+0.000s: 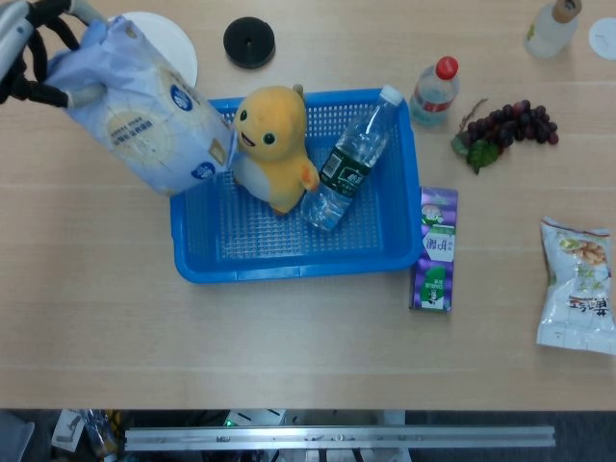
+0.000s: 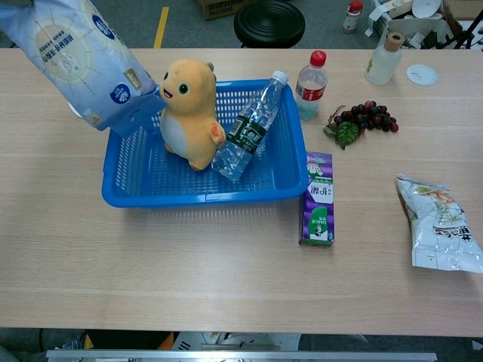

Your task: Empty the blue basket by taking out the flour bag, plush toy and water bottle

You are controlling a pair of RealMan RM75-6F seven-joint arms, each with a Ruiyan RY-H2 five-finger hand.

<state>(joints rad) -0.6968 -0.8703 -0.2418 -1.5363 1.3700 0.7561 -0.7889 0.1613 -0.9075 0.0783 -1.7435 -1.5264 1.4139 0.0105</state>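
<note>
Pale wood covers the desk (image 1: 115, 318), with a dark stool (image 2: 269, 21) standing on the floor beyond its far edge. At the upper left the left robot hand (image 1: 29, 48) holds the flour bag (image 1: 144, 106) by its gathered top, fingers curled into the crumpled neck, which lets the heavy body hang free below. The bag is lifted and tilted, its lower corner over the left rim of the basket (image 1: 298, 265) and close to the toy's head; whether they touch I cannot tell. Carrying it high like that looks meant to clear the basket wall on the way out to the left.

Inside the basket the toy (image 1: 274, 144) sits upright against the back left, and the bottle (image 1: 351, 159) lies slanted beside it, cap up on the back rim, base down by the toy's side. Both still need taking out, so the task seems about a third done once the bag is set down.

A white plate (image 1: 173, 43) lies partly behind the bag. Outside the basket on the right are a red-capped bottle (image 1: 435, 91), grapes (image 1: 505, 123), a purple carton (image 1: 435, 248) and a snack bag (image 1: 577, 284). The right robot hand shows in neither view.
</note>
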